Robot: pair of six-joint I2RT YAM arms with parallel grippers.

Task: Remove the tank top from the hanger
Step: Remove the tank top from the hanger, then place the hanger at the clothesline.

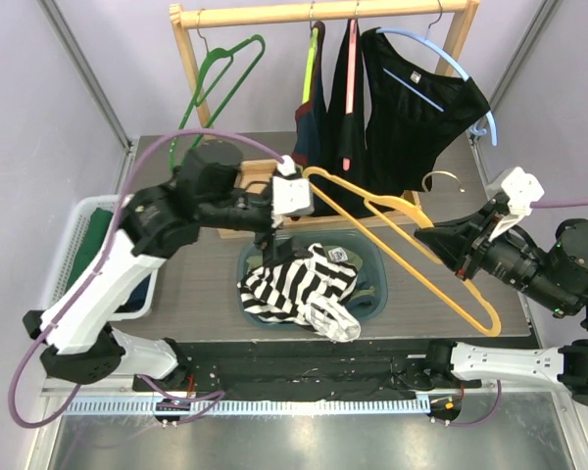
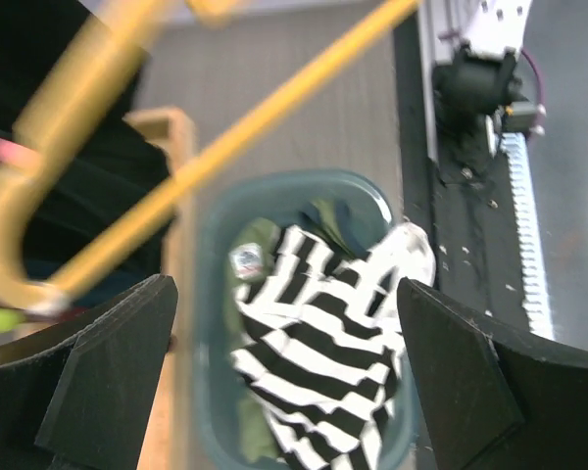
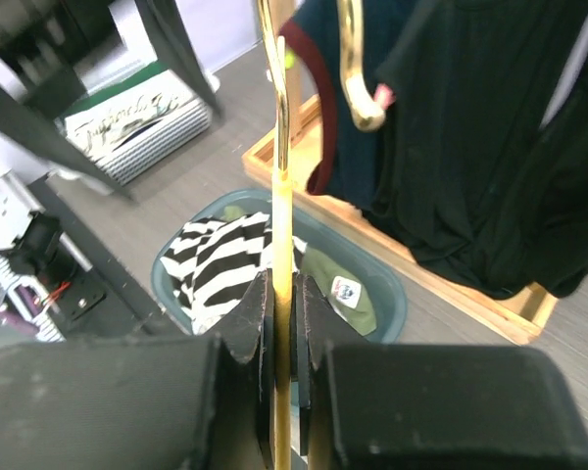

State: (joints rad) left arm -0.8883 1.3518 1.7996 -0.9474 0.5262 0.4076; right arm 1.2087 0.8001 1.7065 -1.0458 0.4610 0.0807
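Two grippers divide the work: the right gripper [image 3: 284, 318] pinches the thin, glossy yellow hanger [image 3: 281, 147], which is bare. The left gripper [image 1: 272, 251] hangs spread wide over the soft black-and-white striped tank top [image 1: 292, 284], which lies crumpled in the rounded teal basin [image 1: 376, 294] at table centre. Removal looks done; the next move is probably to park the hanger and withdraw clear.

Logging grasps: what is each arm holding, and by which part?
The right gripper has its jaws shut on the top of the yellow hanger; the left gripper, jaws open, holds nothing.
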